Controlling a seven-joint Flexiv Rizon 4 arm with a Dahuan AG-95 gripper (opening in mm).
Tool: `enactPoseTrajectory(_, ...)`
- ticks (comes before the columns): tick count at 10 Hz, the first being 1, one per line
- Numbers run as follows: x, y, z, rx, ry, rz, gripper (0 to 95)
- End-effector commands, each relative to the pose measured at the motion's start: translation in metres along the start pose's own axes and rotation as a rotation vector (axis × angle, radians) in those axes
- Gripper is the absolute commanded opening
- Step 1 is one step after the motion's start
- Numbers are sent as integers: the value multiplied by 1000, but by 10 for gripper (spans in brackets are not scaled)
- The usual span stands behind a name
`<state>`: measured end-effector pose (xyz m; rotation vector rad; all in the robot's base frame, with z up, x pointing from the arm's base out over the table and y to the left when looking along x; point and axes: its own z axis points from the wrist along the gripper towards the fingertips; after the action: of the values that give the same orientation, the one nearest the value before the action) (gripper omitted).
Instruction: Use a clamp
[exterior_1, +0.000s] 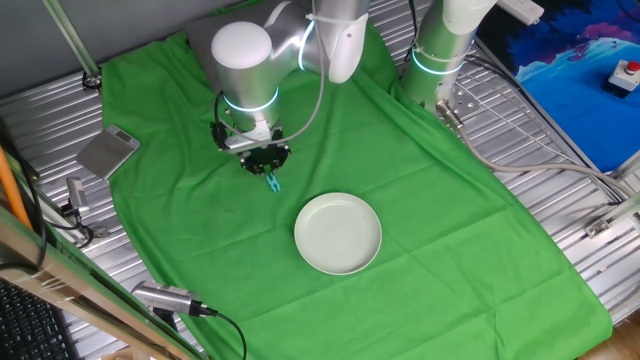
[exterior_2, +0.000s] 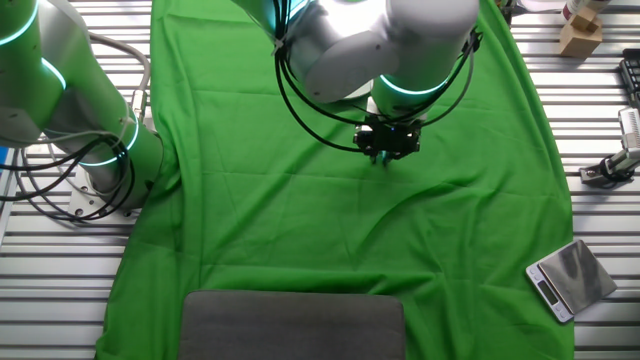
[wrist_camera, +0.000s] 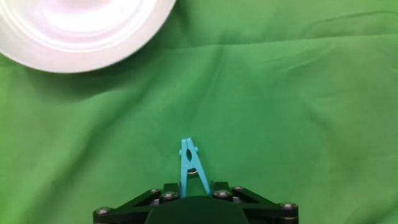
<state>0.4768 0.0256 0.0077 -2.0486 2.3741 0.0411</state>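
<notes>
The claw (exterior_1: 266, 160) is closed on the clamp (exterior_1: 272, 181), pinching its leg end so that the small teal clip sticks out past the fingertips. In the hand view the clamp (wrist_camera: 189, 167) rises from the middle of the claw (wrist_camera: 194, 198), its closed tip pointing away over the green cloth (wrist_camera: 280, 106). It appears to hang just above the cloth, though whether the tip touches it cannot be told. The white plate (exterior_1: 338, 233) lies on the cloth ahead of the claw and off to one side, apart from the clamp; only part of it shows in the hand view. The cloth covers the slatted metal bench (exterior_1: 560, 140).

From the other fixed view the claw (exterior_2: 388, 150) points down from the arm (exterior_2: 390, 45); the clamp can barely be made out there.
</notes>
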Motion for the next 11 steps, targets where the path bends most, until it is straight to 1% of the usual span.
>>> enactPoseTrajectory(1,0,0,0,-1,-8,14,0)
enactPoseTrajectory(2,0,0,-1,-2,-10,29,0)
enactPoseTrajectory(3,0,-1,-4,-10,-12,59,0)
enactPoseTrajectory(5,-1,-1,-12,-34,-8,103,0)
enactPoseTrajectory(6,-1,0,-19,-50,-9,126,0)
enactPoseTrajectory(7,-1,0,-25,-87,-22,158,0)
enactPoseTrajectory(8,-2,0,-30,-113,-19,181,0)
enactPoseTrajectory(9,-2,1,-38,-162,-6,242,0)
enactPoseTrajectory(11,-3,3,-46,-225,5,318,0)
